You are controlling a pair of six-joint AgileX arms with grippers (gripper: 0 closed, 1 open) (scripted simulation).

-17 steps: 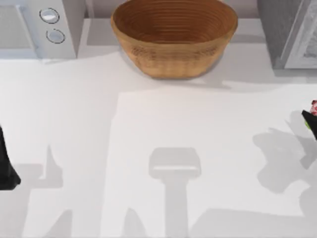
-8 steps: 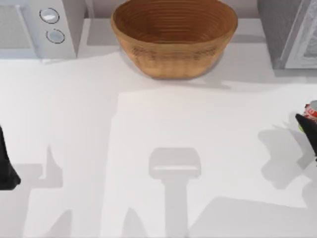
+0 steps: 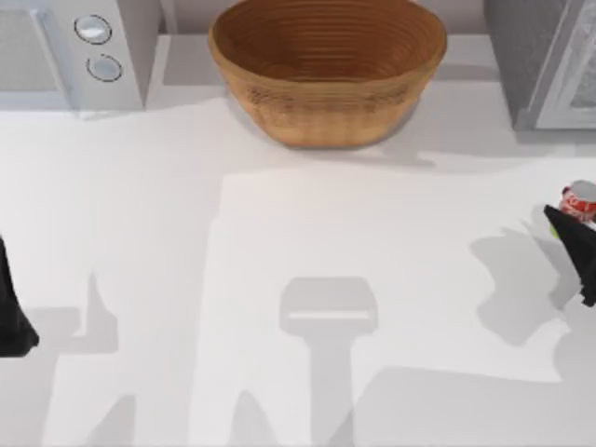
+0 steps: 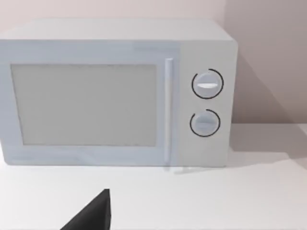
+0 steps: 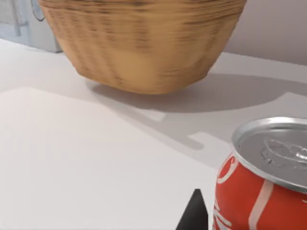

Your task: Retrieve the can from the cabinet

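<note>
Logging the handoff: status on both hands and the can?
Right hand at the table's right edge, beside the can. Can upright, out of the cabinet. Left hand parked at left edge. Woven bowl far off.

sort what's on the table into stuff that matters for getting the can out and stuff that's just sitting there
Part of the job:
- can, upright, at the table's right edge
- right gripper, at the can
- cabinet, back right

Just there:
- woven bowl, back centre
- microwave, back left
- left gripper, parked at the left edge
</note>
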